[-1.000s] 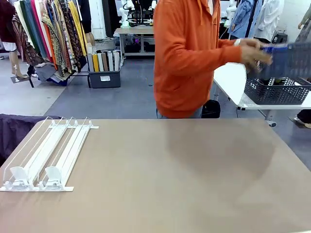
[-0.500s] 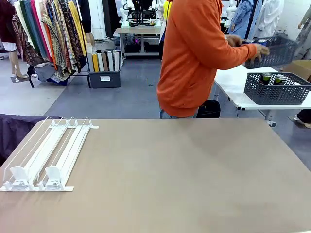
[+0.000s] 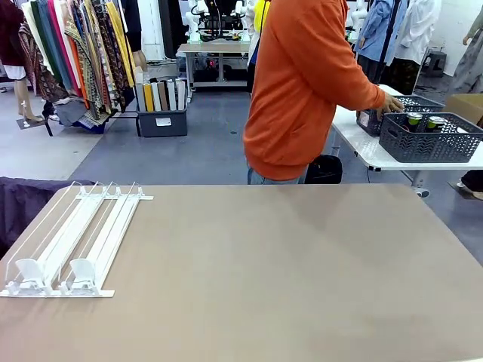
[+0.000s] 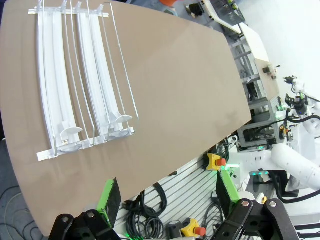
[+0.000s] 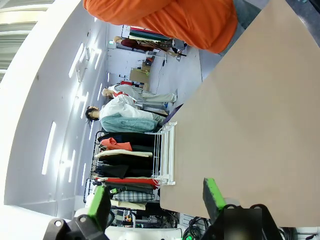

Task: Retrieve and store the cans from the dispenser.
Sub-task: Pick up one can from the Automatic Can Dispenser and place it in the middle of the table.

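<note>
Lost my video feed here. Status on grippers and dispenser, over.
Left gripper open, empty, above the table edge. Right gripper open, empty. Flat white railed dispenser holds no cans. Person's hand at dark mesh baskets on side table.

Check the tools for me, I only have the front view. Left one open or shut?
Observer: Left tool is open, green pads wide apart, nothing between them.
Operator: Where is it?
Observer: Back from the table edge; cables show between its fingers, and the dispenser lies farther ahead.
Operator: Right one?
Observer: Right tool is open and empty too, looking along the table toward the person's orange top.
</note>
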Tool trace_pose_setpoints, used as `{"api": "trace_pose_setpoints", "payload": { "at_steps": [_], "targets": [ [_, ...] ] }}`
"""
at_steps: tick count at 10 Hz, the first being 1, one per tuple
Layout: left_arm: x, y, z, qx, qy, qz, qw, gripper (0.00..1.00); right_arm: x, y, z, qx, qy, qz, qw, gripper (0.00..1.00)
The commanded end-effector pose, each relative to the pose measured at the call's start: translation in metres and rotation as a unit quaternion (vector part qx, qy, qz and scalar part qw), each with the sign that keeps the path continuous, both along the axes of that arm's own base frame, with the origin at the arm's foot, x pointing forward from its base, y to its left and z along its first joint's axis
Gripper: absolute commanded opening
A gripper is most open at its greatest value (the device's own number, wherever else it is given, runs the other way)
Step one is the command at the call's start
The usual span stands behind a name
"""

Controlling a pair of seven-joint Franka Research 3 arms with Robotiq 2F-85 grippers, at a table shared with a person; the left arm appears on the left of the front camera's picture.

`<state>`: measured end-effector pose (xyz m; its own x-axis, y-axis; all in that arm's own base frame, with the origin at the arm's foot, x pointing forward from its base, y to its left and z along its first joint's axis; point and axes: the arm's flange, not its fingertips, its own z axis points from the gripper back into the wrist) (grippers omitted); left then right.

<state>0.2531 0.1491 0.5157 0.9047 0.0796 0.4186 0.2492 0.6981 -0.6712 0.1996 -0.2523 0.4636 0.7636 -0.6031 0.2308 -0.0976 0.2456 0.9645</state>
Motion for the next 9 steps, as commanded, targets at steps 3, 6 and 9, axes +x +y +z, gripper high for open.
{"api": "trace_pose_setpoints", "payload": {
  "at_steps": [3, 6, 9],
  "targets": [
    [-0.0004, -0.0018, -0.0008, -0.007, -0.008, -0.003, 1.000, 1.00, 0.0027, -0.0007, 0.0032, 0.002, -0.020, -0.002, 1.000, 1.00],
    [-0.0004, -0.0018, -0.0008, -0.007, -0.008, -0.003, 1.000, 1.00, 0.0027, -0.0007, 0.0032, 0.002, -0.020, -0.002, 1.000, 1.00],
    [-0.0004, -0.0018, -0.0008, -0.007, -0.008, -0.003, 1.000, 1.00, 0.0027, -0.0007, 0.0032, 0.002, -0.020, -0.002, 1.000, 1.00]
  ]
}}
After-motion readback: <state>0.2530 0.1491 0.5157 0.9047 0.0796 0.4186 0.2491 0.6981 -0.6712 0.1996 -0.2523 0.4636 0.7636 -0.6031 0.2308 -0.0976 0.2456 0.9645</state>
